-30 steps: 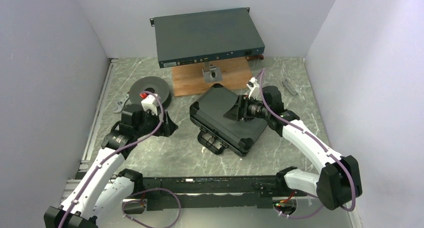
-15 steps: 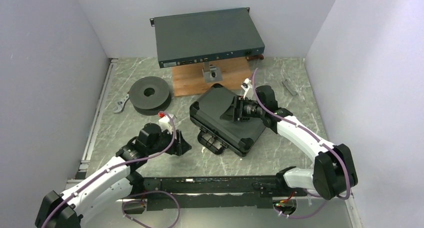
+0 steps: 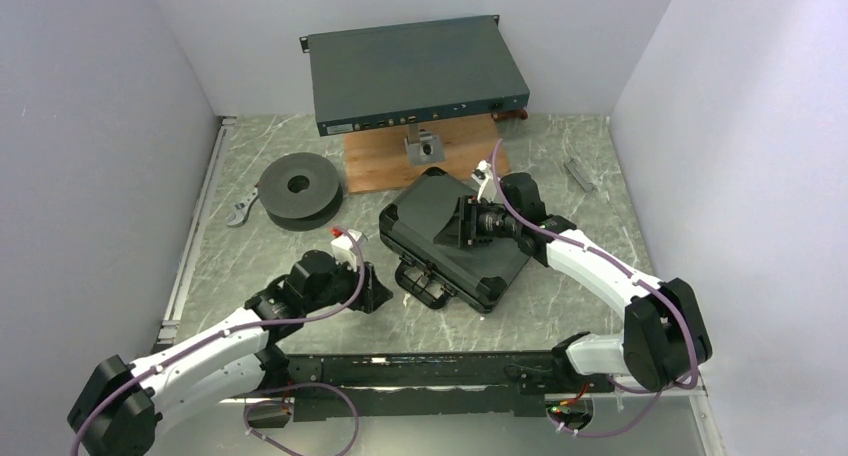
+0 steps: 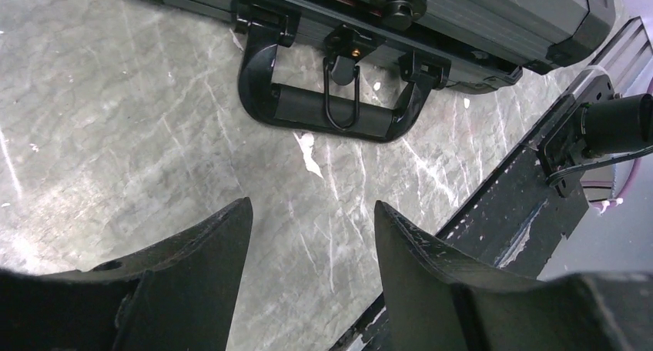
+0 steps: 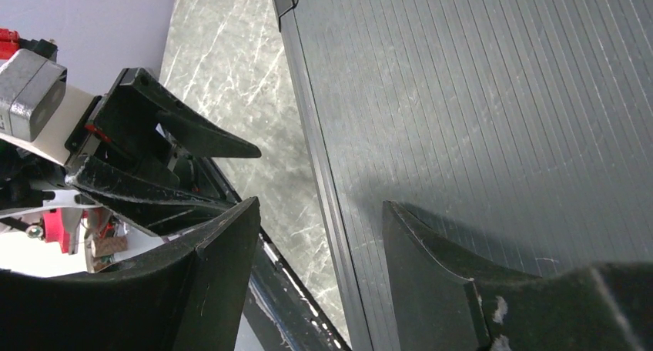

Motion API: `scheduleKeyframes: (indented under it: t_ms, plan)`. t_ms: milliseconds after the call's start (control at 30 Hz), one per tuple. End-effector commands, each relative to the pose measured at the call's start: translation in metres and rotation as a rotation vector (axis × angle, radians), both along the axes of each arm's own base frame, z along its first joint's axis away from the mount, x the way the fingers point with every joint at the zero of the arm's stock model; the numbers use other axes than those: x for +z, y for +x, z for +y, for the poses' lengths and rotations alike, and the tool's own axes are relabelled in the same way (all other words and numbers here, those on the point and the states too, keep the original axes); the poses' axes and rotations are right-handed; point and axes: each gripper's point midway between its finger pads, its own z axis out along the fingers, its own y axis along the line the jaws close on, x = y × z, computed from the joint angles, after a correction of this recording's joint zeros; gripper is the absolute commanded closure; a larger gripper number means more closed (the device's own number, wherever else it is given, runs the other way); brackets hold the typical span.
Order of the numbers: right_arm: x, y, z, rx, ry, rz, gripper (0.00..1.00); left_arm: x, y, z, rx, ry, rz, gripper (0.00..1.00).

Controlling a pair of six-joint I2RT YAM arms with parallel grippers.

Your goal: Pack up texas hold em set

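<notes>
**Closing the case.** The black hard case (image 3: 455,241) of the hold 'em set lies shut and flat near the middle of the worktop (image 3: 570,306), turned askew, its carry handle (image 3: 420,281) toward the near edge. No chips, cards or buttons show outside it, so packing appears nearly finished; what is left is probably securing the front.

The right gripper (image 3: 455,226) hangs low over the ribbed lid (image 5: 500,97) by its left rim, jaws apart with nothing between them. Whether a fingertip touches the lid cannot be told.

The left gripper (image 3: 368,288) sits low over the bare worktop just near-left of the handle, jaws apart and empty. In its wrist view the handle (image 4: 300,108) lies folded flat on the stone, a thin wire loop (image 4: 341,97) draped across it and a round catch (image 4: 398,1) above on the case front.

To do the step well:
- The right arm should press straight down on the lid near the front edge, so the seam closes evenly and the case does not skate on the smooth stone.
- The left arm should come in level, aiming at the catch rather than the handle, and avoid snagging the wire loop.

Toward the far edge stand a dark spool (image 3: 298,186), a wooden board (image 3: 400,161) and, on a mount over the board, a grey rack unit (image 3: 415,74).
</notes>
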Motion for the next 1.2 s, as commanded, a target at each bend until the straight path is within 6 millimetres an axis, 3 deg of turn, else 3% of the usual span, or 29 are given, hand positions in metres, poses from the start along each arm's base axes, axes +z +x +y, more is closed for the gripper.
scheduleKeyframes:
  t_ms: [0,167,467,633,733,1000,1167]
  plan:
    - [-0.006,0.006,0.000,-0.018,-0.021,-0.029,0.38,0.008,0.008,-0.012,-0.005,-0.023,-0.072,0.36]
    - [-0.029,0.000,-0.006,-0.042,-0.052,0.019,0.40,0.009,0.013,-0.019,-0.009,-0.002,-0.081,0.38]
    - [-0.099,-0.025,-0.034,-0.139,-0.168,0.161,0.43,0.005,0.015,-0.027,-0.012,0.016,-0.069,0.42]
    - [-0.114,-0.033,-0.043,-0.151,-0.211,0.179,0.43,0.003,0.017,-0.030,-0.011,0.021,-0.071,0.44]
    - [-0.108,-0.031,-0.042,-0.142,-0.216,0.174,0.42,0.002,0.018,-0.032,-0.011,0.018,-0.066,0.44]
    - [-0.055,-0.018,-0.039,-0.155,-0.183,0.079,0.37,0.006,0.018,-0.038,-0.032,-0.001,-0.080,0.44]
    - [-0.037,-0.017,-0.039,-0.159,-0.164,0.050,0.34,0.002,0.015,-0.037,-0.034,-0.010,-0.083,0.46]
